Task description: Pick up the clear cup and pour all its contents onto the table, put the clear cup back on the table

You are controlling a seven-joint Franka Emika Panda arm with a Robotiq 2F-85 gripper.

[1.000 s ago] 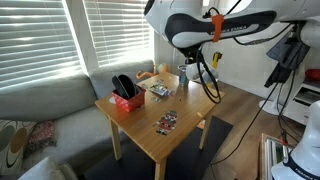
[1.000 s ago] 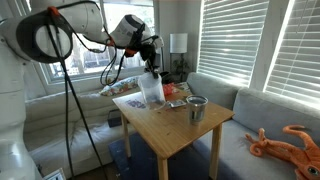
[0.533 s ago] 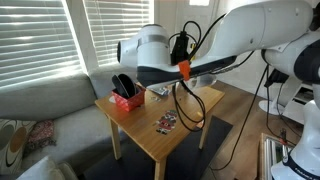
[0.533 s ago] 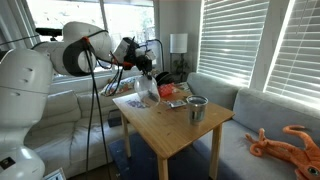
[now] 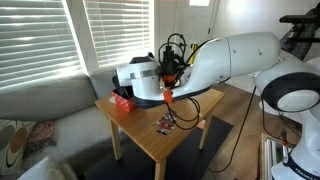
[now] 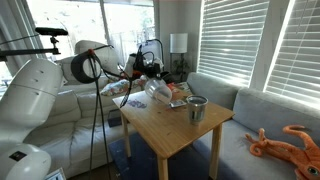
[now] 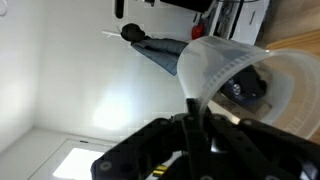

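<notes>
My gripper (image 6: 150, 77) is shut on the wall of the clear cup (image 6: 160, 91) and holds it tipped well over above the far side of the light-wood table (image 6: 175, 130). In the wrist view the cup (image 7: 240, 75) fills the right side, its wall pinched between the fingers of my gripper (image 7: 195, 102). I cannot make out its contents in any view. In an exterior view my arm (image 5: 215, 65) stretches across the table (image 5: 150, 140) and hides the cup.
A greyish dark-rimmed cup (image 6: 196, 108) stands near the table's right edge. A red holder (image 5: 122, 98) sits at one corner, colourful packets (image 5: 165, 123) lie mid-table. A sofa (image 5: 45, 110) and blinds surround the table. A lamp (image 6: 178, 43) stands behind.
My wrist has turned over and swung toward the table's far side, and the cup has gone from upright to steeply tipped. My arm now blocks much of one exterior view.
</notes>
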